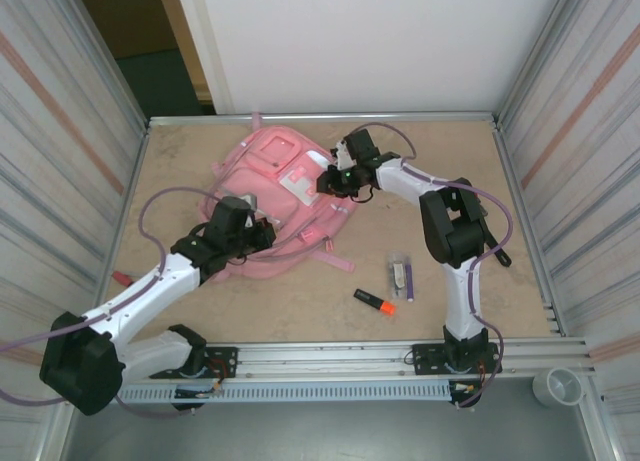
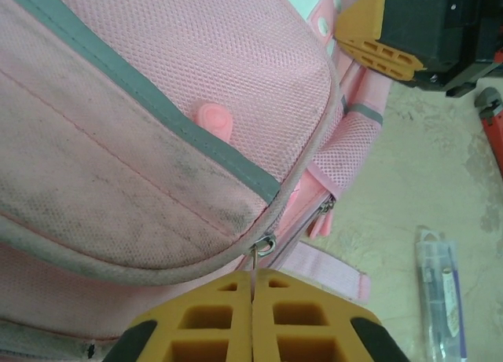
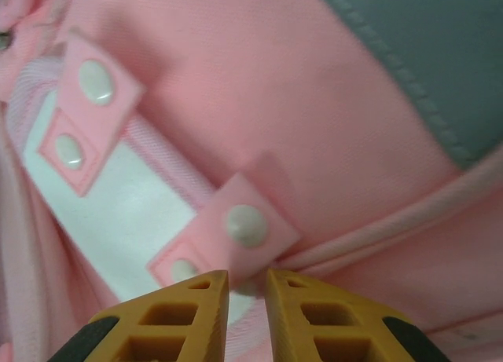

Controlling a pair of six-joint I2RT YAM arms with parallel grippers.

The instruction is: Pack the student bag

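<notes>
Closest in the left wrist view, your left tool (image 2: 253, 277) has its jaws pressed together on the thin metal zip pull (image 2: 255, 260), which hangs from the slider (image 2: 266, 243) just past the tips. From that slider the grey zip line (image 2: 157, 103) runs away from the tool, up and to the right along the pocket's edge. That line is the axis that matters. I judge the coming move to be a draw along it, not across it.

From the top view, an orange highlighter (image 1: 374, 301) and a clear pen packet (image 1: 402, 275) lie on the table (image 1: 300, 301), well apart from the bag and nearer your right arm's base. Beyond them the left tool (image 1: 255, 238) sits at the near edge of the student bag (image 1: 270, 166). The bag lies flat on the far half of the table, left of centre, its length running from far-left to near-right.

Farther still, your right tool (image 1: 332, 181) rests on the bag's far-right side. In its own wrist view the right tool (image 3: 246, 282) has its jaws almost together, at the corner of a pink snap tab (image 3: 247, 224). You cannot tell whether that corner is pinched. The left arm is plainly the one placed for the zip.
</notes>
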